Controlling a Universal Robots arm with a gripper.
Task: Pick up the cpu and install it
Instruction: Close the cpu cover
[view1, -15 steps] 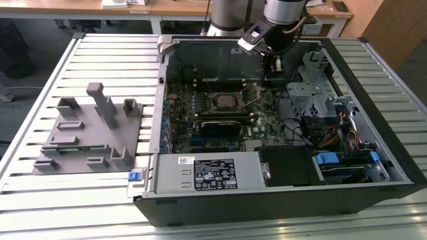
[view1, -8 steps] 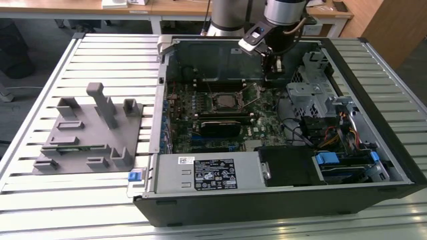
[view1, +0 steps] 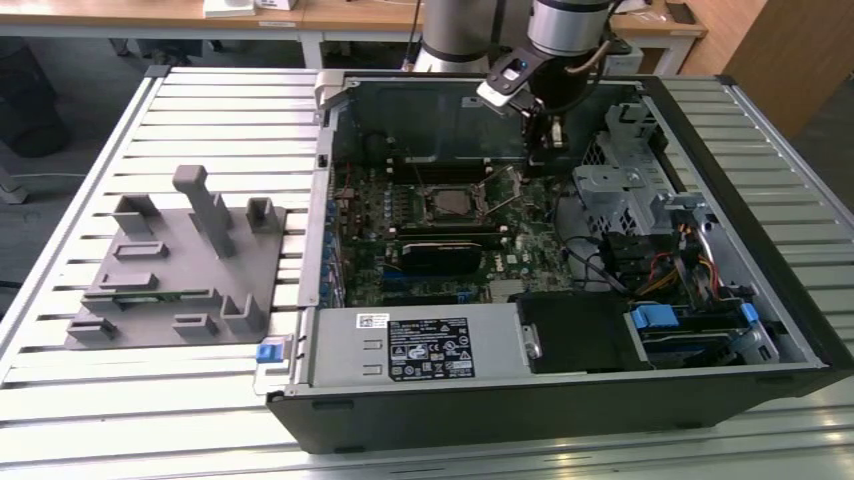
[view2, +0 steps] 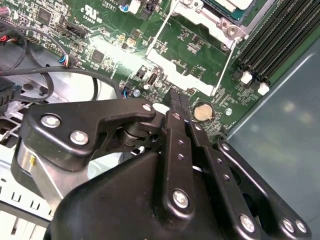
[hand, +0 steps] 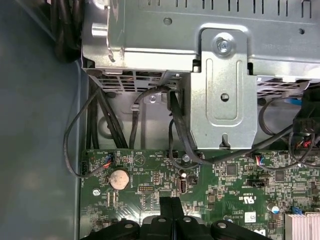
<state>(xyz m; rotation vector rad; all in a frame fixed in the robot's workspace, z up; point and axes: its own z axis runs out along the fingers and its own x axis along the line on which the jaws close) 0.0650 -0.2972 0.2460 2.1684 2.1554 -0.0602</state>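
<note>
The cpu (view1: 450, 203) lies flat as a grey square inside the motherboard socket in the open computer case. In the second wrist view a corner of the cpu (view2: 231, 4) with its pale edge shows inside the metal socket frame (view2: 210, 22). My gripper (view1: 547, 150) hangs over the board, to the exterior view's right of the socket and apart from the chip. In both wrist views the black fingers are pressed together with nothing between them: gripper (view2: 176, 97), gripper (hand: 170, 202). A thin socket lever (view1: 501, 185) stands raised between gripper and socket.
A metal drive cage (hand: 220, 75) with black cables rises close beside the gripper. A coin battery (hand: 119, 178) sits on the board below the fingertips. Memory slots (view2: 270, 45) run along the socket. A grey fixture plate (view1: 174, 270) with blocks lies outside the case at the exterior view's left.
</note>
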